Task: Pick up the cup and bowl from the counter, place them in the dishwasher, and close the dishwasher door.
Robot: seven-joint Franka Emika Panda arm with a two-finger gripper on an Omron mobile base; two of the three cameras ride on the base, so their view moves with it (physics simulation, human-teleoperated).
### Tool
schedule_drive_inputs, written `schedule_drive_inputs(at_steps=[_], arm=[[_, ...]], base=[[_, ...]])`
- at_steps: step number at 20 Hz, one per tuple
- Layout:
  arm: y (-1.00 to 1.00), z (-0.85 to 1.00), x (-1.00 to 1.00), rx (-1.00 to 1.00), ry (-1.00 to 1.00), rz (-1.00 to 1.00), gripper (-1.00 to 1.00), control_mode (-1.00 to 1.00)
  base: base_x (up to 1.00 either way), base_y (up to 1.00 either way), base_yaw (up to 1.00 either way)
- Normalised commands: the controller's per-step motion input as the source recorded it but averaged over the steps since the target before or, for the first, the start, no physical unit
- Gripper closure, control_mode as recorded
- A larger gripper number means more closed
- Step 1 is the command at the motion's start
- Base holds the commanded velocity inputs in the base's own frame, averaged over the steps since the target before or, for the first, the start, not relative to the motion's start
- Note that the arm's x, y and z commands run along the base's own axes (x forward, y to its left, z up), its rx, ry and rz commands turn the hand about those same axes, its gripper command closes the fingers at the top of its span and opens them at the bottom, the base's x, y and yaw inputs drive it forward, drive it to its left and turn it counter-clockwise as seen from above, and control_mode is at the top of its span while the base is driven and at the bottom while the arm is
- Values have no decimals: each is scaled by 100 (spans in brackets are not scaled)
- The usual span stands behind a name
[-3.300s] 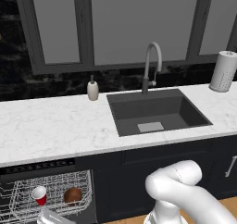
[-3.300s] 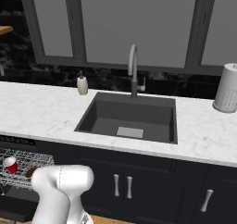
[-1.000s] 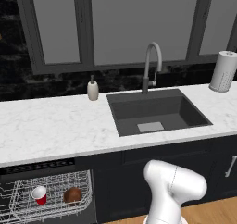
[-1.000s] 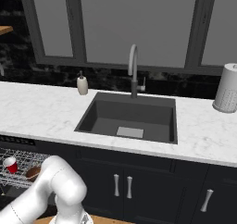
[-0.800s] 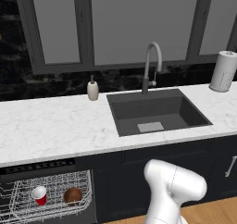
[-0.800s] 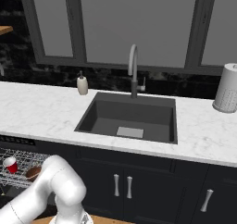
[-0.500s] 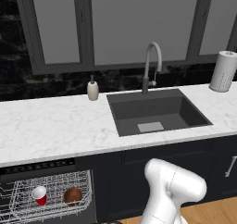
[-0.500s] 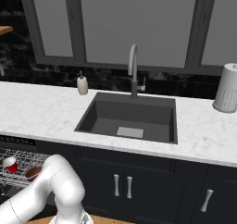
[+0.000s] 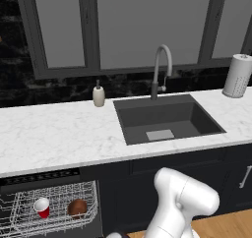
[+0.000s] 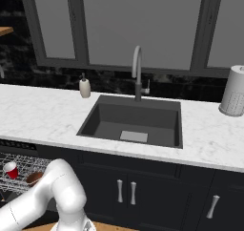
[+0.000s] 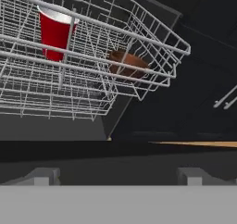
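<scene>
- Pincer [image 11: 118,176] jaws stand wide apart with nothing between them; its two grey fingertips [image 11: 42,176] rise at the bottom of the hand view, far to either side.
- Just past the fingertips runs a dark flat band, the dishwasher door [image 11: 115,149], lying low and near the pincer.
- Above and beyond the pincer hangs the white wire rack [image 11: 83,86], pulled out of the dishwasher [image 9: 39,175], seen from below and in front.
- Up and to the left of the pincer, the cup [image 11: 55,33] stands upright inside the rack, red with a white rim.
- Up and roughly ahead of the pincer, to the right of the cup and apart from it, the bowl [image 11: 128,63] rests in the same rack, close to the rack's right corner.
- Far to the pincer's right, dark cabinet doors [image 11: 203,75] carry pale bar handles [image 11: 224,98], and a strip of wooden floor [image 11: 199,144] shows low on that side.
- In the left base view the cup [image 9: 42,207] and the bowl [image 9: 77,207] sit side by side in the rack under the counter [image 9: 59,136], left of the arm [image 9: 179,202].
- On the counter, higher than the rack, are the dark sink [image 9: 167,116], the faucet [image 9: 161,70], a beige soap bottle [image 9: 99,95] and a paper towel roll [image 9: 237,75].
</scene>
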Motion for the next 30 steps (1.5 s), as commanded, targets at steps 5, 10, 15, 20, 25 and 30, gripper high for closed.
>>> schedule_drive_inputs(at_steps=[5,10,15,20,25,30], arm=[[38,-24,-53,-17,12,6,-100,-100],[22,-41,-30,-53,35,13,-100,-100],[34,-43,-8,-81,50,17,-100,-100],[51,-24,-4,-99,31,15,-100,-100],[93,-64,20,-55,-22,12,-100,-100],[96,-89,11,0,-48,9,-100,-100]], base=[[0,0,0],[0,0,0],[0,0,0],[0,0,0],[0,0,0],[0,0,0]])
